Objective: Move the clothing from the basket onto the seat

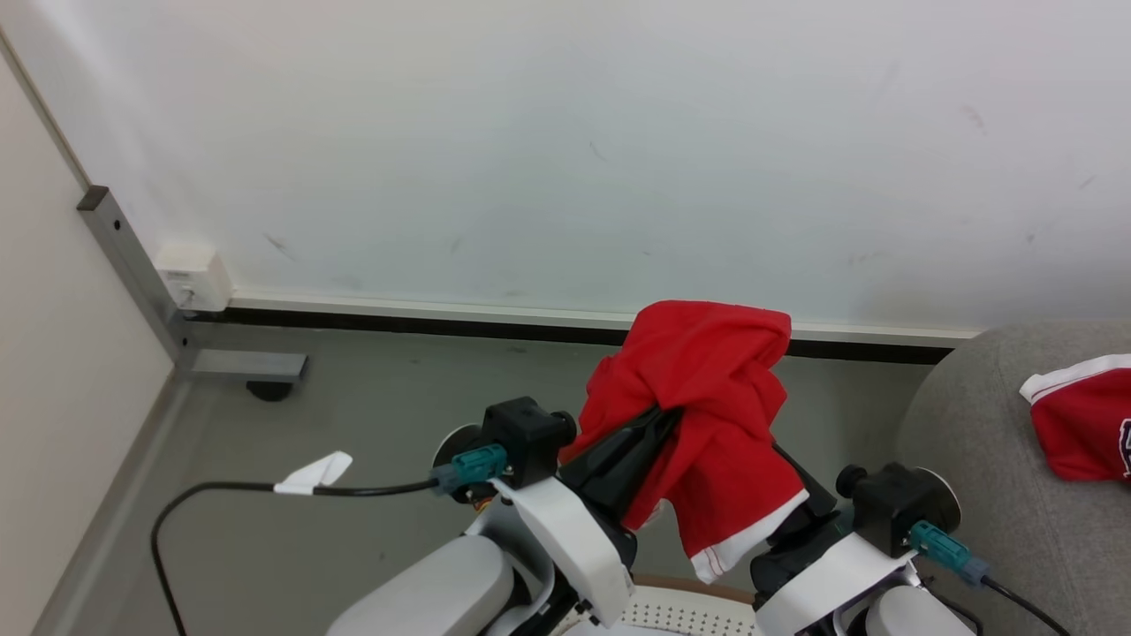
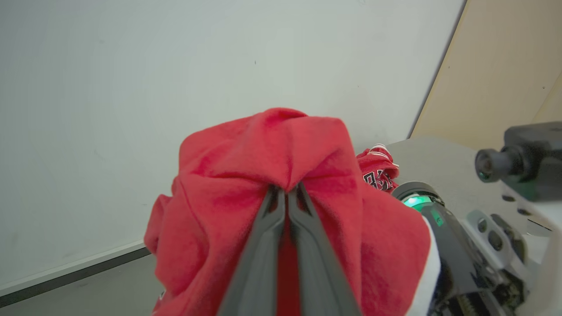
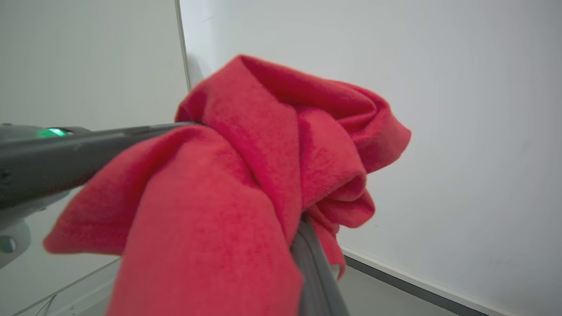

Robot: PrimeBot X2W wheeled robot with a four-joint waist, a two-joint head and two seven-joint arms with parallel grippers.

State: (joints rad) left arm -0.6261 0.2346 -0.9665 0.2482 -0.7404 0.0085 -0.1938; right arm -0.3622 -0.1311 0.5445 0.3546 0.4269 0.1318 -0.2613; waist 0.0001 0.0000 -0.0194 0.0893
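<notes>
A pale wall [image 1: 565, 132] spans the far side, with grey floor [image 1: 353, 424] running along its foot. At the right stands the grey seat [image 1: 972, 459], its rounded corner reaching in towards the middle. In the centre, a red jersey [image 1: 707, 389] hangs bunched in the air between the two arms, well above the floor and left of the seat. Its white-trimmed hem droops on the near side. A second jersey [image 1: 1082, 433], red with white trim, lies on the seat at the far right. The basket [image 1: 680, 611] peeks in at the near edge, directly below the hanging cloth, showing its brown rim and perforated white side.

The left gripper [image 2: 286, 191] has its fingers pressed together, pinching a fold of the raised jersey at their tips. The right gripper [image 3: 309, 245] points up into the same jersey from the right. Fabric drapes over its fingers, which are clamped on the cloth.
</notes>
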